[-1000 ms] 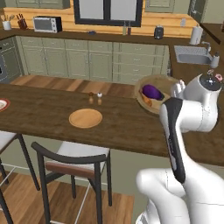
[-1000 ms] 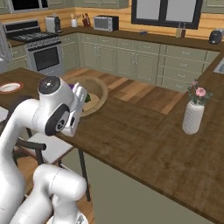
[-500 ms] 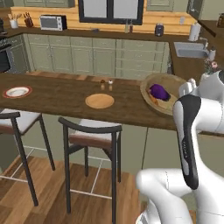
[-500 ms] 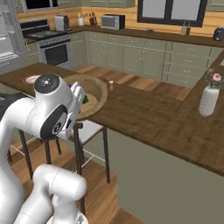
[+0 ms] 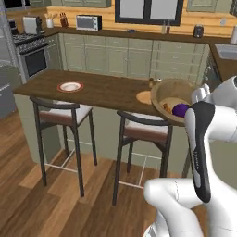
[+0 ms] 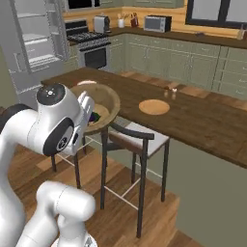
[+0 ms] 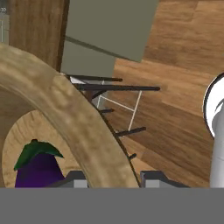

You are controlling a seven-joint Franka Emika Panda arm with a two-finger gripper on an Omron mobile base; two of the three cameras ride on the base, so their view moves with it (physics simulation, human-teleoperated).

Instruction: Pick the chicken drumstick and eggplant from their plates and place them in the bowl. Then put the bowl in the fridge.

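My gripper (image 7: 111, 179) is shut on the thick rim of the wooden bowl (image 7: 74, 118), one fingertip on each side of the rim. I hold the bowl (image 5: 169, 92) in the air in front of the island counter, above the bar stools. The dark purple eggplant (image 7: 39, 168) lies inside the bowl (image 6: 103, 96). Beside the eggplant (image 5: 180, 109) a small golden-orange bit looks like the chicken drumstick (image 5: 166, 107). The white, red-rimmed plate (image 5: 70, 86) and the flat tan plate (image 5: 144, 96) rest on the counter. The open fridge (image 6: 34, 38) stands at the far left.
Two bar stools (image 5: 60, 113) (image 5: 143, 132) stand under the island counter (image 5: 102, 92). Small shakers (image 6: 170, 91) sit behind the tan plate (image 6: 154, 106). A stove (image 6: 91, 48), microwave (image 6: 157, 22) and green cabinets line the back wall. Wooden floor lies below.
The whole scene has shifted across both base views, so the base has moved back and turned from the counter. The bowl stays in my grip, now off the counter and over the stools.
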